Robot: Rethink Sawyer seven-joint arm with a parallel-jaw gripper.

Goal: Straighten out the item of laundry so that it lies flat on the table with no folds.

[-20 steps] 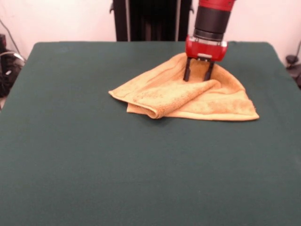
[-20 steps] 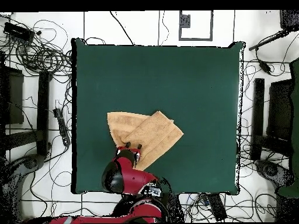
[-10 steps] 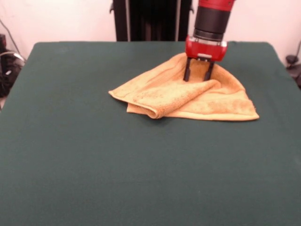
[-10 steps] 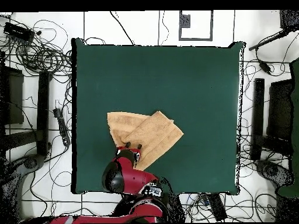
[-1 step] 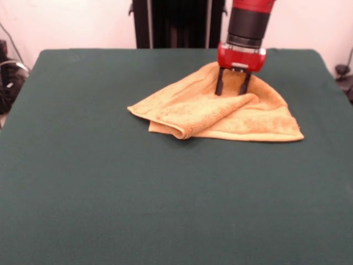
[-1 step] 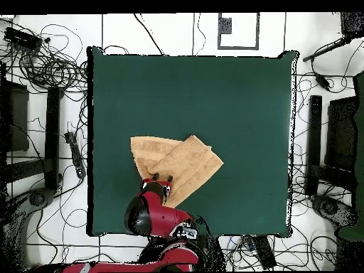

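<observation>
Holding steady: gripper (image 5: 232,88) spread open, tips planted on folded towel (image 5: 220,110), same as a second ago. No unfolding yet; flap on table (image 5: 110,193) unmoved.

The towel (image 5: 220,110) is showing a yellow-orange terry weave all over, with slightly darker mottling along the rolled fold at its front. The worktop (image 5: 138,193) is wearing a plain dark green cloth with no pattern. The gripper (image 5: 232,88) is showing a bright red body above black jaws, and the arm (image 5: 249,22) above it is showing black banded with red.
</observation>
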